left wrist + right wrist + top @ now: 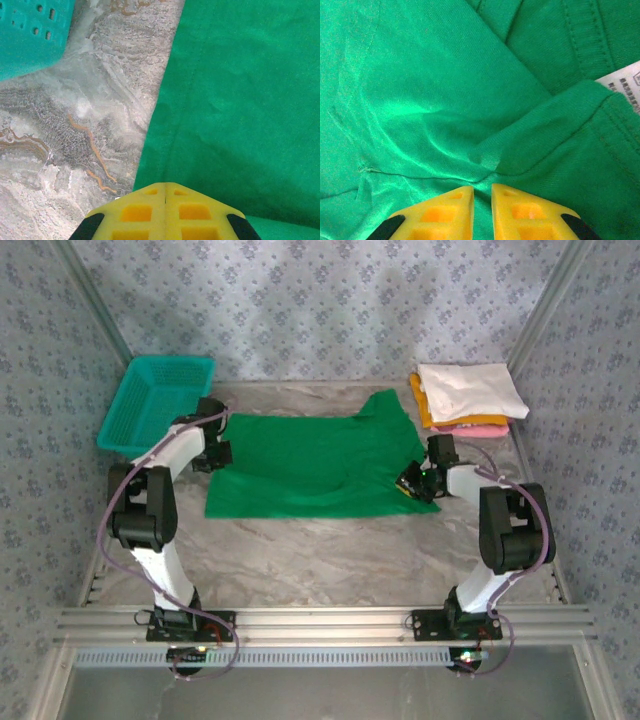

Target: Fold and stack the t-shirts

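Lying flat across the bench's middle, the green t-shirt (310,465) has the right gripper over its right end, jaws part open; the left gripper (165,200) sits clenched at its left edge, while folded t-shirts (470,390) stack in the far right corner

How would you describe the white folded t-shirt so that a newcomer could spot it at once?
Look to the far right corner of the marble-patterned table, where a small stack of folded shirts lies. The white t-shirt is the top layer, over an orange-yellow shirt and a pink shirt; the green t-shirt lies spread out mid-table instead.
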### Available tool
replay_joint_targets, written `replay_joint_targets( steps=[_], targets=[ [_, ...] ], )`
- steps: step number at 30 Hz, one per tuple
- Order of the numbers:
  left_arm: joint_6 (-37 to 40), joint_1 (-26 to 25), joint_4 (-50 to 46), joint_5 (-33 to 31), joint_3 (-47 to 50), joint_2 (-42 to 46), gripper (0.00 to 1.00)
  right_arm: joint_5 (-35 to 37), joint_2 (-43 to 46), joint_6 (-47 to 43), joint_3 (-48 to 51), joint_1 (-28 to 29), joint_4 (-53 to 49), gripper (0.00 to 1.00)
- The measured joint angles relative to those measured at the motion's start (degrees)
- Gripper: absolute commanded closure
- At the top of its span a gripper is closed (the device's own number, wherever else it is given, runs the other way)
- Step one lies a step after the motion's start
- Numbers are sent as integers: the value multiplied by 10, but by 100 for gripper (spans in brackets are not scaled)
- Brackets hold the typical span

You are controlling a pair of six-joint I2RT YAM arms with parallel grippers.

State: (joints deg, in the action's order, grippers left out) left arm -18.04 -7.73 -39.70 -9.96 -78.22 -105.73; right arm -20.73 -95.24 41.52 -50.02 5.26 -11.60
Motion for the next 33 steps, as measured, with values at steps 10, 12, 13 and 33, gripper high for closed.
replay_joint_targets(
  steps=[10,12,13,33],
  targets=[
    [-4,0,28,-11,26,33,100,3,0,-22,-5,8,1,78],
    [-5,-1,33,-16,36,45,100,8,0,-61,-38,32,-25,77],
    [-5,-1,36,-17,39,48,100,11,-1,-79,-61,47,-38,76],
    [7,-2,78,-12,48,35,100,50,-165,-208,-305,71,-145,49]
  ],
)
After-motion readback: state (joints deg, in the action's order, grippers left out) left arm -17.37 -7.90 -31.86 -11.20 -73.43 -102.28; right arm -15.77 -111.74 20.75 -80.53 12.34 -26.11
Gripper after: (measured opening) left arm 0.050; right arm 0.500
